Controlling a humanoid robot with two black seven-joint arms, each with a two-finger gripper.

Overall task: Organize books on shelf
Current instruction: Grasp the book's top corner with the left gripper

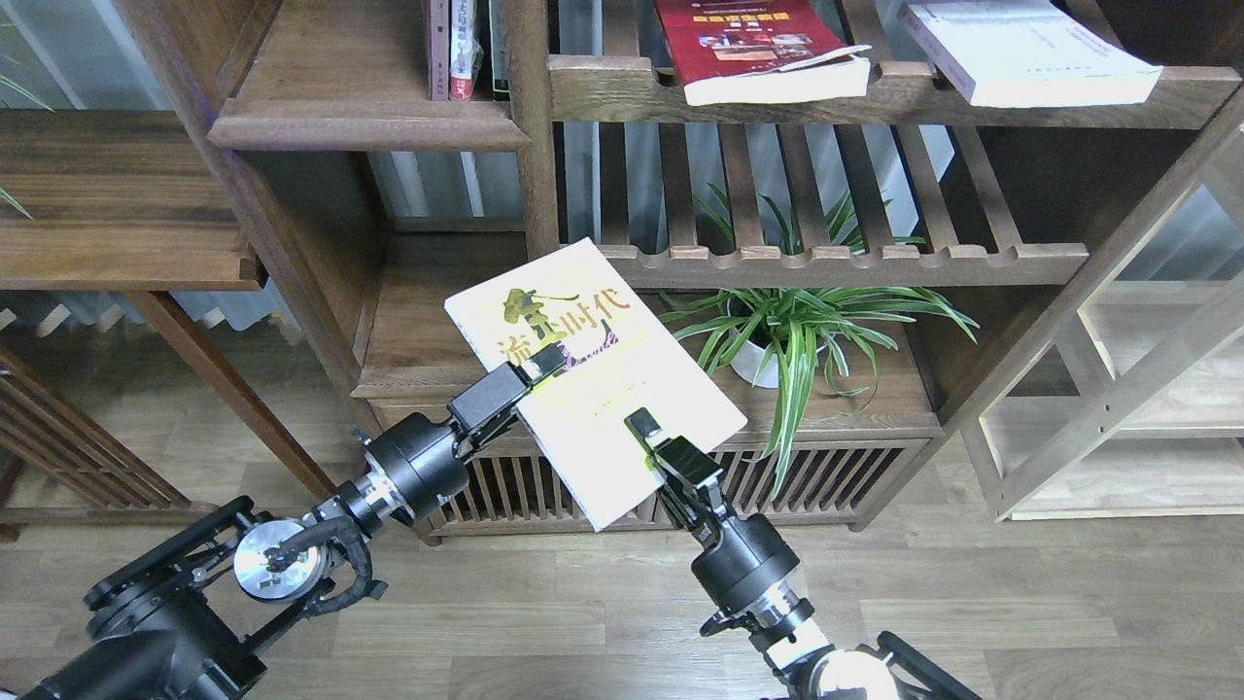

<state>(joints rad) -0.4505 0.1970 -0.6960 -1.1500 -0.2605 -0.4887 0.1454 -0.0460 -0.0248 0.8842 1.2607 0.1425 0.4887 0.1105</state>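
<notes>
The cream book (pixel 622 389) with gold Chinese characters is held tilted in the air in front of the bookcase. My right gripper (pixel 644 436) is shut on its lower right edge. My left gripper (pixel 540 367) is at the book's left edge, with one finger (pixel 544 362) lying on the cover and the edge between its jaws. The red book (pixel 753 44) and the thick white book (pixel 1020 49) lie flat on the upper slatted rack. The solid dark-brown shelf (pixel 369 122) is at the upper left, above and left of the held book.
A few upright books (pixel 457 49) stand at the right end of the solid shelf. A potted spider plant (pixel 787 331) sits just right of the held book, under a slatted rack (pixel 846 258). A pale wood unit (pixel 1137 389) stands at right, a low cabinet (pixel 544 476) below.
</notes>
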